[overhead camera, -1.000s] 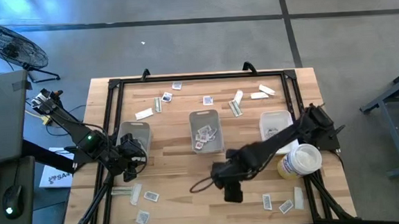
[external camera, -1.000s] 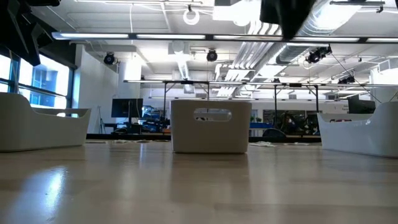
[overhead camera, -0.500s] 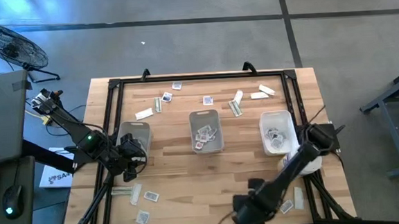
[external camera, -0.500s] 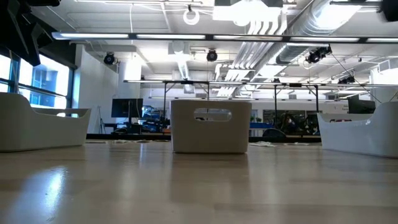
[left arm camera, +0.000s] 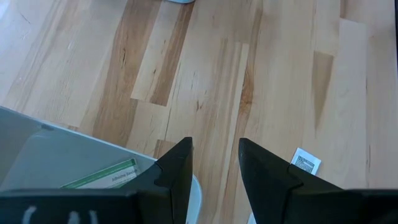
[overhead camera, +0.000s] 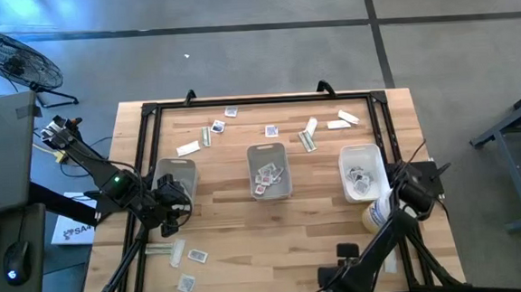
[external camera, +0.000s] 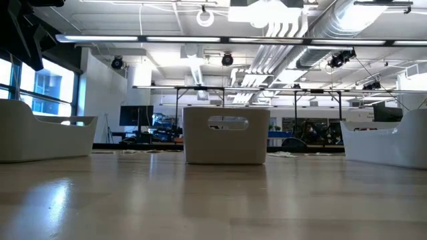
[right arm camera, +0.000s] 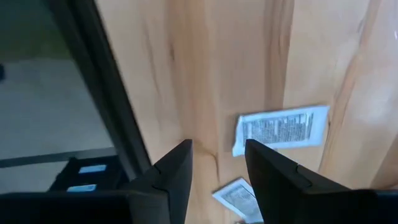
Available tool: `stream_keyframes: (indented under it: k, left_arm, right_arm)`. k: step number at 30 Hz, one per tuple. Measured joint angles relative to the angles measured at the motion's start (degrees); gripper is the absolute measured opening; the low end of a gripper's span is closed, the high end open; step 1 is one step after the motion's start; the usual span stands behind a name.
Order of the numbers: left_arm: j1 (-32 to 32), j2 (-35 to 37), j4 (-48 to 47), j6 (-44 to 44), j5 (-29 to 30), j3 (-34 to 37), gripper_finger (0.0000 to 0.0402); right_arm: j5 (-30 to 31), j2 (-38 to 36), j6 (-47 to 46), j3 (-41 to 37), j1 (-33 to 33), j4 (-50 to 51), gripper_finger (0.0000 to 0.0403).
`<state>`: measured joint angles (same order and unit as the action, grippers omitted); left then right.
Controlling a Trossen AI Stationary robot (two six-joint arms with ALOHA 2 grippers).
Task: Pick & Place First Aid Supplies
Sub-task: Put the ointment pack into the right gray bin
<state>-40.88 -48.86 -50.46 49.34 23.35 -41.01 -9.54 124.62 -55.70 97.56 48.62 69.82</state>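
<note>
The centre tray [overhead camera: 268,170] stands in the middle of the wooden counter [overhead camera: 229,220] and holds a few square sachets [overhead camera: 266,175].

To its right, the right tray [overhead camera: 360,172] also holds sachets, and just beyond that tray's near corner stands the white tub [overhead camera: 380,213] with a yellow label. To the left of the centre tray, the left tray [overhead camera: 177,176] holds a green-white strip [left arm camera: 102,178].

More first aid packets lie loose on the far side of the centre tray: a sachet [overhead camera: 231,111], a strip [overhead camera: 307,140] and a white wrapper [overhead camera: 348,117] among them. Nearer than the centre tray and to its left lie a strip [overhead camera: 159,249] and two sachets [overhead camera: 197,256].

The left gripper [overhead camera: 168,226] hangs at the near edge of the left tray. Its jaws stand parted, with bare counter showing in the gap, and grip nothing.

The right gripper [overhead camera: 334,275] is far nearer than the centre tray and a little to its right, at the counter's near edge by the black frame rail [right arm camera: 109,93]. Its jaws are parted and empty, and a printed white sachet [right arm camera: 283,129] lies flat on the wood just past them, with a second sachet [right arm camera: 235,195] beside it.

In the low view, the three trays [external camera: 225,136] stand in a row across the counter.
</note>
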Motion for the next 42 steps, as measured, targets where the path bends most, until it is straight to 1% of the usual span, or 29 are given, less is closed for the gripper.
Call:
stream_keyframes:
  k: [14,16,19,23,27,33,37,40,42]
  left_arm:
    - [0.0,0.0,0.0,0.0,0.0,0.0,0.0128]
    - [0.0,0.0,0.0,0.0,0.0,0.0,0.0128]
    - [0.0,0.0,0.0,0.0,0.0,0.0,0.0128]
    - [0.0,0.0,0.0,0.0,0.0,0.0,0.0128]
    - [0.0,0.0,0.0,0.0,0.0,0.0,0.0128]
    - [0.0,0.0,0.0,0.0,0.0,0.0,0.0128]
    - [0.0,0.0,0.0,0.0,0.0,0.0,0.0128]
    - [0.0,0.0,0.0,0.0,0.0,0.0,0.0128]
    - [0.0,0.0,0.0,0.0,0.0,0.0,0.0128]
  right_arm:
    - [-0.4,4.1,0.5,0.0,-0.6,2.8,0.0137]
    - [-0.8,4.1,0.6,-0.4,-0.9,2.9,0.0129]
    - [-3.8,3.9,0.6,-2.2,-1.5,1.8,0.0111]
    - [-6.6,3.5,0.4,-6.0,-2.3,-2.7,0.0084]
    - [-6.9,3.4,0.3,-7.8,-2.2,-6.8,0.0064]
    - [-6.1,3.4,0.5,-8.0,-2.4,-6.6,0.003]
    - [-7.4,3.2,2.0,-8.3,-3.2,-6.6,0.0006]
    - [-7.9,1.6,3.0,-8.5,-4.2,-6.4,0.0004]
    - [-7.0,0.1,3.0,-8.7,-4.8,-6.4,0.0003]
